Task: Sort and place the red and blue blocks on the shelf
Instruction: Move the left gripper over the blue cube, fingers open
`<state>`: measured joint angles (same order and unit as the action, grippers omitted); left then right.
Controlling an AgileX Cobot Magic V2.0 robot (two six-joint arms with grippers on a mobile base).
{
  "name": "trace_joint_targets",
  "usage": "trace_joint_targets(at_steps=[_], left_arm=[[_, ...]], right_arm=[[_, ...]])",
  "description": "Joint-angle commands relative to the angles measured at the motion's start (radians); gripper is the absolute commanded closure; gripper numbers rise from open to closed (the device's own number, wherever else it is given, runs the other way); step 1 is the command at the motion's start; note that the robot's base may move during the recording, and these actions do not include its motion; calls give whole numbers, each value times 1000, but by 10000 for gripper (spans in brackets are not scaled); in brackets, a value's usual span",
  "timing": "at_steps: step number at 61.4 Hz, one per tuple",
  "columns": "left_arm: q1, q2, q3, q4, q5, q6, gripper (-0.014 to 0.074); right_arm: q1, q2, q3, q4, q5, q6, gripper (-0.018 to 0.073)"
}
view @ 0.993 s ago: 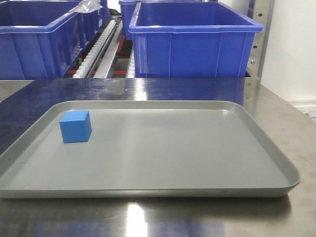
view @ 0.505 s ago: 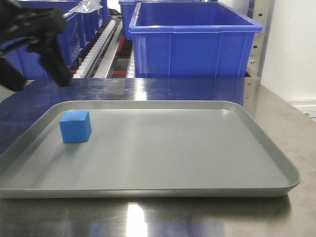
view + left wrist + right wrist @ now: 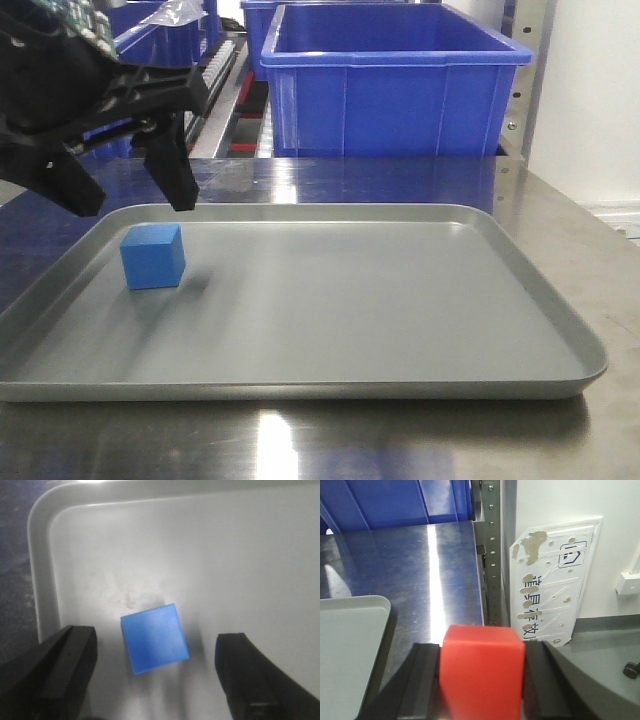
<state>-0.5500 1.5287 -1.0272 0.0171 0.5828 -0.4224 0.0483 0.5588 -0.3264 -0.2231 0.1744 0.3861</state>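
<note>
Blue block (image 3: 153,256) sits on the tray (image 3: 560,310) at frame left, just below the left tool (image 3: 135,200), spread wide astride it, faces slightly skewed; right tool (image 3: 483,682) clamps the red block (image 3: 482,662)

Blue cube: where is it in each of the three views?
Exterior front-facing: small matte blue cube at left on the wide grey rimmed tray, just under the open left pincer.
Left wrist: cube at centre, between that pincer's fingers.
Right wrist: not in it; only a gripped bright red cube.
Shared landmark: the tray's rim, in all three.
</note>
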Motion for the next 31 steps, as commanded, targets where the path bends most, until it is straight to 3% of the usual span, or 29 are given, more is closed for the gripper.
trace_joint_targets(at_steps=[1,8,31], left_arm=[[-6,-18,-34,8,-49,-21,50],[-6,3,-34,10,-49,-63,51],[-7,66,-46,8,-57,-68,51]], right_arm=[[-5,-2,-29,-18,-87,-6,512],[-5,-2,-29,-18,-87,-6,512],[-5,-2,-29,-18,-87,-6,512]])
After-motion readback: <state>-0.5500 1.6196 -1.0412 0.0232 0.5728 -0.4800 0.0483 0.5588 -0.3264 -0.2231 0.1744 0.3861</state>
